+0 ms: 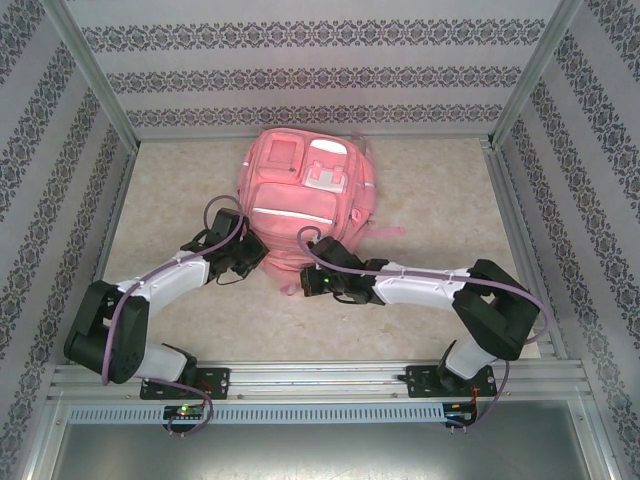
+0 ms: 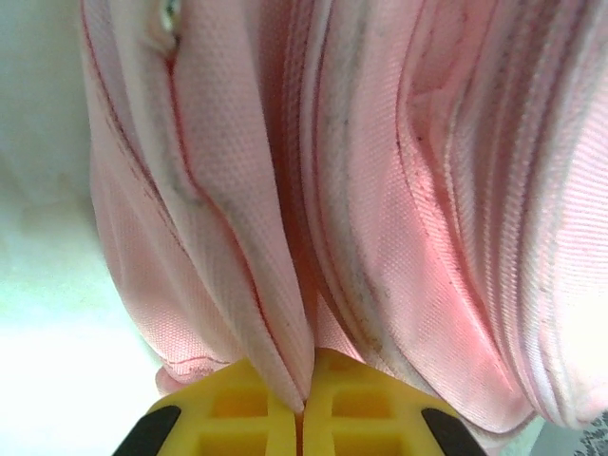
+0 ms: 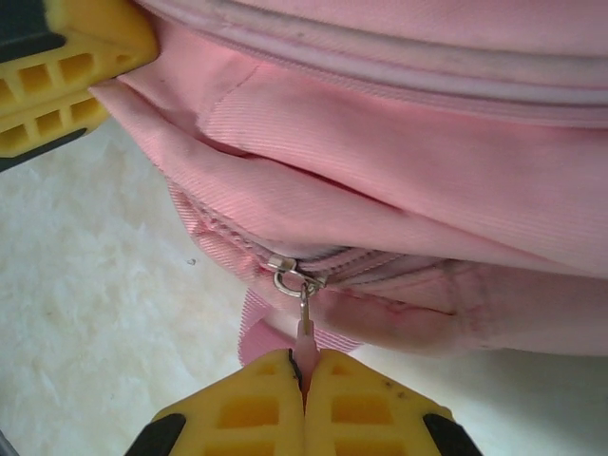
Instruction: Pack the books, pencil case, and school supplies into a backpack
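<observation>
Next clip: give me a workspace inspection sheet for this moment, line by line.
Surface: beige marbled table.
Job's things: pink backpack lying front up, mid-table; its zipper pull at the near edge.
Clutter: nothing seen.
Grippers: left gripper shut on a fold of backpack fabric; right gripper shut on the zipper pull.
Cables: purple cables loop along both arms.
Surroundings: patterned walls on three sides; metal rail at the near edge.
</observation>
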Robot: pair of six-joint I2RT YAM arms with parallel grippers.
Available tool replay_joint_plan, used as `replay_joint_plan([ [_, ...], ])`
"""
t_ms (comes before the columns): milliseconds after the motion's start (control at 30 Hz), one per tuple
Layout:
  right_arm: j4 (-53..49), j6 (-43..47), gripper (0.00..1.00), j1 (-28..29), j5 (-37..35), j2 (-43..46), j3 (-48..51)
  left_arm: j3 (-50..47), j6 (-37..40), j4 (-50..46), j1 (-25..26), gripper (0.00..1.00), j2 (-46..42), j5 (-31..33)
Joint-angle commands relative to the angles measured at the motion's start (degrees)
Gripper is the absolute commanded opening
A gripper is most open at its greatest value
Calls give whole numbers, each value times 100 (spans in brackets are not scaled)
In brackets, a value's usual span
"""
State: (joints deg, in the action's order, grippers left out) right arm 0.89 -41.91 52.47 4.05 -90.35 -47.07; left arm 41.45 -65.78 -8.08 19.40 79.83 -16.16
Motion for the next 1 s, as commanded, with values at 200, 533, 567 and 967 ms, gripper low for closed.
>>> replay_joint_plan([
  [200,-367,223,0,-413,-124,481,610,133,376,-633,-418,2,-462,588],
  [533,-181,925,0,-536,580,144,169,502,864,-1695,-660,2,-737,886],
  [567,-115,899,0,-522,700,74,104,513,905,-1734,-698,4,-815,941],
  [967,662,-61,0,22,513,-1231,-830,114,-163,-1697,-325,47,-1540,265],
])
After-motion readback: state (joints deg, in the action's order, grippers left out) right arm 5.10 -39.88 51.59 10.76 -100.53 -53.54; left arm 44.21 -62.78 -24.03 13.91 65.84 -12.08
